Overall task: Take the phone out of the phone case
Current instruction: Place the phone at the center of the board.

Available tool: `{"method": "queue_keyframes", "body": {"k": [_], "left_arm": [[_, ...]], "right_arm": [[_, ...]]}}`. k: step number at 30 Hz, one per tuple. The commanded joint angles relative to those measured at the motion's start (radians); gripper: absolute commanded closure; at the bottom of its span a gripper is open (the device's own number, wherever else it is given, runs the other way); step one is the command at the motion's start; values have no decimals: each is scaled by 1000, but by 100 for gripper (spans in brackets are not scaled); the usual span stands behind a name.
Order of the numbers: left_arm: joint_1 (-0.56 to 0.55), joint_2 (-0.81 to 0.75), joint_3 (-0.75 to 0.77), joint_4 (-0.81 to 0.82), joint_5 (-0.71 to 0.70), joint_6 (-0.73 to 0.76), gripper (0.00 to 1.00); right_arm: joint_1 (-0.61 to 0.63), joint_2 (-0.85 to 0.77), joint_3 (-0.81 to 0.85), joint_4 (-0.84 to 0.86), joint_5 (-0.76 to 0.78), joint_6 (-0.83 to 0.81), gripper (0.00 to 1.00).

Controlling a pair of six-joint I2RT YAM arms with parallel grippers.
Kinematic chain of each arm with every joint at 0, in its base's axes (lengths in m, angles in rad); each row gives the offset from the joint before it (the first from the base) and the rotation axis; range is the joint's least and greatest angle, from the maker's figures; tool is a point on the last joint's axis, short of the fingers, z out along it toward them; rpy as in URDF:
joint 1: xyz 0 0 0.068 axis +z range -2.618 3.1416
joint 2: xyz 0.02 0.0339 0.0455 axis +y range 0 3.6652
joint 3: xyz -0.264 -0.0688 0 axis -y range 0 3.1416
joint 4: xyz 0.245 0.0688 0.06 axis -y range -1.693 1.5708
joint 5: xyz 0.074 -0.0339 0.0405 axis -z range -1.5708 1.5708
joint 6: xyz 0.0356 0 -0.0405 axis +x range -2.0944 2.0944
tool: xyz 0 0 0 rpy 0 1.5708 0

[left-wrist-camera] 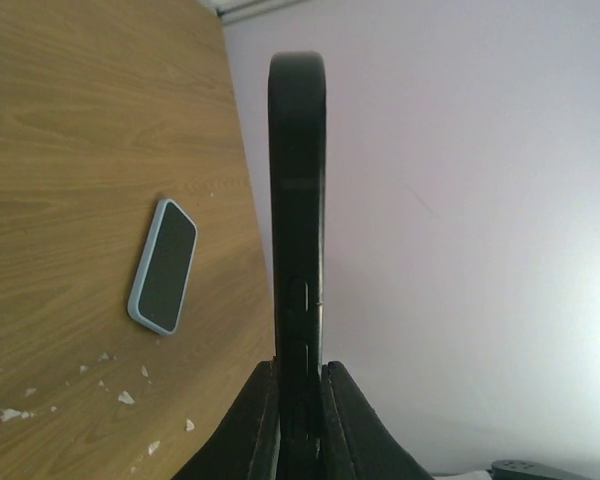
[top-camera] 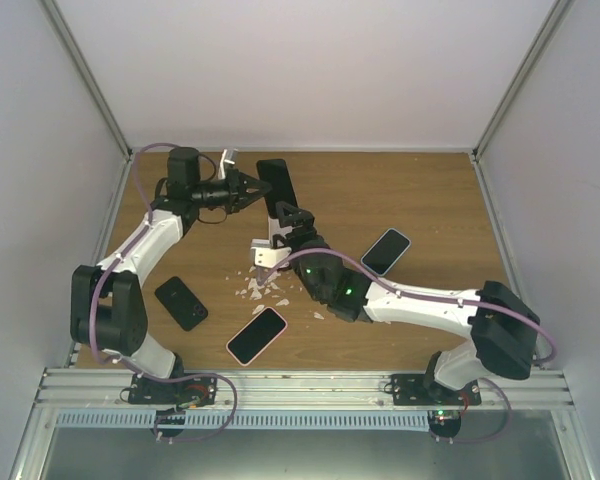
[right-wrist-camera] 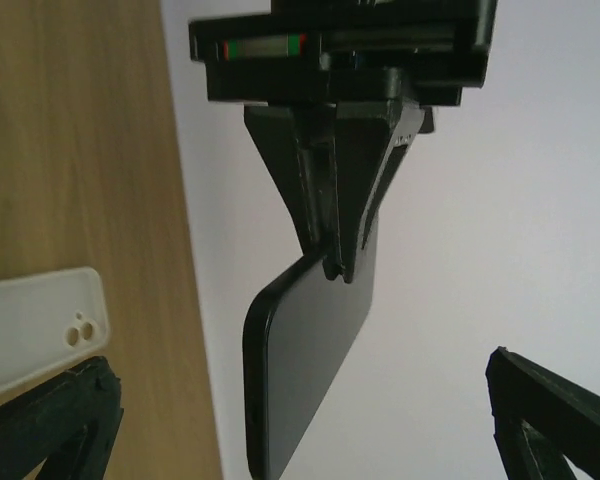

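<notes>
Left hand [left-wrist-camera: 298, 372] pinching black phone [left-wrist-camera: 297, 200] edge-on, blue-cased phone [left-wrist-camera: 164, 266] on table [left-wrist-camera: 70, 120]

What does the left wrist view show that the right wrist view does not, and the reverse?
Only the left wrist view: a blue-cased phone lying flat on the table, with white crumbs near it. It sees the black phone edge-on.
Only the right wrist view: a white case with camera holes on the table, the open right end effector, and the black phone's broad face.
Both: the left end effector shut on one long side of the black phone, the table, and the white wall.
</notes>
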Motion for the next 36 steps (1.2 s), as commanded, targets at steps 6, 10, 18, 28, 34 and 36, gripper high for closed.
{"method": "queue_keyframes", "body": {"k": [6,10,18,28,34,36], "left_arm": [[49,-23,-1,93,28,77,100],[60,-44,-24,127,55,109,100],[68,-87,-100,307,142,98,100],[53,-138,-195,534,189,13,100],[20,-158,-205,603,198,-12,100],[-5,-161,-197,597,197,0,100]], "right_arm": [[-15,-68,234,-600,-306,483,0],[-93,-74,341,-768,-521,666,0],[-362,-100,454,-902,-1019,950,0],[-658,-158,309,-721,-1421,1376,4],[-698,-166,251,-607,-1518,1518,14],[-698,-159,230,-561,-1553,1568,18]]}}
